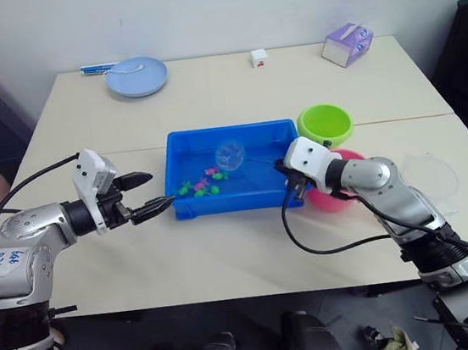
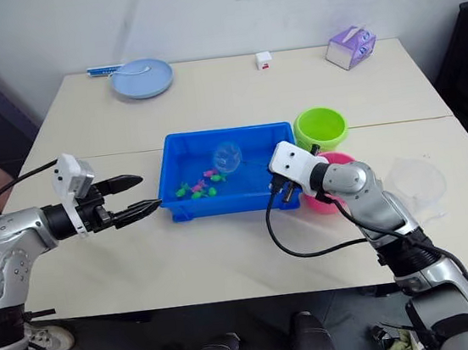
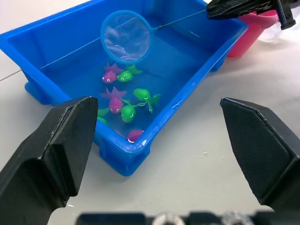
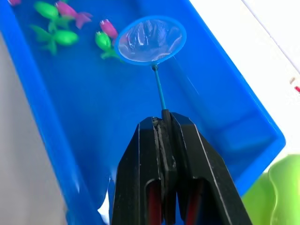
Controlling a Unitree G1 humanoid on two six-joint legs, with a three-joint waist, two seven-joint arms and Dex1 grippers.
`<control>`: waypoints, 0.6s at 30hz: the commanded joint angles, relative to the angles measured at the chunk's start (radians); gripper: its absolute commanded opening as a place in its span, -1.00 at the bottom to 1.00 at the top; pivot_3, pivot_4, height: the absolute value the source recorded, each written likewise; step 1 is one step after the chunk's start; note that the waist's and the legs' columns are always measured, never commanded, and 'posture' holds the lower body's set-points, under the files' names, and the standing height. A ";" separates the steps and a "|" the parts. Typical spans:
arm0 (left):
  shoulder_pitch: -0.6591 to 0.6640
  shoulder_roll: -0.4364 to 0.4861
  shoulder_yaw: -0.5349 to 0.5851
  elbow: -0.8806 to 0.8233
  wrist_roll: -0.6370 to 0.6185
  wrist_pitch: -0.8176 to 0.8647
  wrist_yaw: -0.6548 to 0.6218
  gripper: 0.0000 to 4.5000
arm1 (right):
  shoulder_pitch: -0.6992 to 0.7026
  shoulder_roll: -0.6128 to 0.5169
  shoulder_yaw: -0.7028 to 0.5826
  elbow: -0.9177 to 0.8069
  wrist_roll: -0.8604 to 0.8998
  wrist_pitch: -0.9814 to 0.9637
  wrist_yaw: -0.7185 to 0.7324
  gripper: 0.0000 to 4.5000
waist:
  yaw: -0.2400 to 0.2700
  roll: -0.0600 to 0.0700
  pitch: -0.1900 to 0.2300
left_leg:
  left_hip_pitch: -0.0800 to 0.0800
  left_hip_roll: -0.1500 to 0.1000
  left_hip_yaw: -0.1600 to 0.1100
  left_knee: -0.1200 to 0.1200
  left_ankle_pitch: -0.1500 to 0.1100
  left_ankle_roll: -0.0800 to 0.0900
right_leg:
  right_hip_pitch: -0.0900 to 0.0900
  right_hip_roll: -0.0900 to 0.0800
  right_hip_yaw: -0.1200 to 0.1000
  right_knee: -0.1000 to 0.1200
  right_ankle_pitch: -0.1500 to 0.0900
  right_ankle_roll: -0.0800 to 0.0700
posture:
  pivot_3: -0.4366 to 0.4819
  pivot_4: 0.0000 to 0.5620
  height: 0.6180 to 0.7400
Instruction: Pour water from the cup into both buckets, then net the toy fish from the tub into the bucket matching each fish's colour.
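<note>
We pinch the net [image 4: 151,41] handle in the right gripper [image 4: 164,123] (hoop empty), poised just beside the toy fish [image 4: 106,38] for scooping.

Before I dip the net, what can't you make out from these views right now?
- Water level in the green bucket and pink bucket: head views too shallow, and the right gripper with its arm covers much of the pink one.
- Exact fish count: the left wrist view's near tub rim and left gripper fingers hide some.
- Whether the net mesh touches the water.
</note>
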 commanded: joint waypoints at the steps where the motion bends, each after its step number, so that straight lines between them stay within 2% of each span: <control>1: 0.003 0.016 0.028 -0.035 -0.020 -0.003 0.012 1.00 | -0.021 0.015 -0.023 -0.013 0.001 -0.028 0.009 -0.66 | -0.006 0.000 0.000 | 0.000 0.000 0.000 0.000 0.000 0.000 | 0.000 0.000 0.000 0.000 0.000 0.000 | -0.05 -0.47 1.00; 11: -0.024 0.011 0.010 -0.018 -0.017 -0.009 0.021 1.00 | 0.022 0.049 -0.058 -0.136 0.060 0.067 0.024 -0.66 | -0.008 0.000 0.000 | 0.000 0.000 0.000 -0.002 0.000 0.000 | 0.000 0.000 0.000 0.000 0.000 0.000 | -0.05 -0.47 1.00; 18: -0.040 0.002 -0.003 -0.011 -0.015 -0.016 0.024 1.00 | 0.067 0.030 -0.006 -0.158 0.030 0.105 0.069 -0.66 | -0.007 0.000 0.000 | 0.000 0.000 0.000 -0.001 0.000 0.000 | 0.000 0.000 0.000 0.001 0.000 0.000 | -0.05 -0.47 1.00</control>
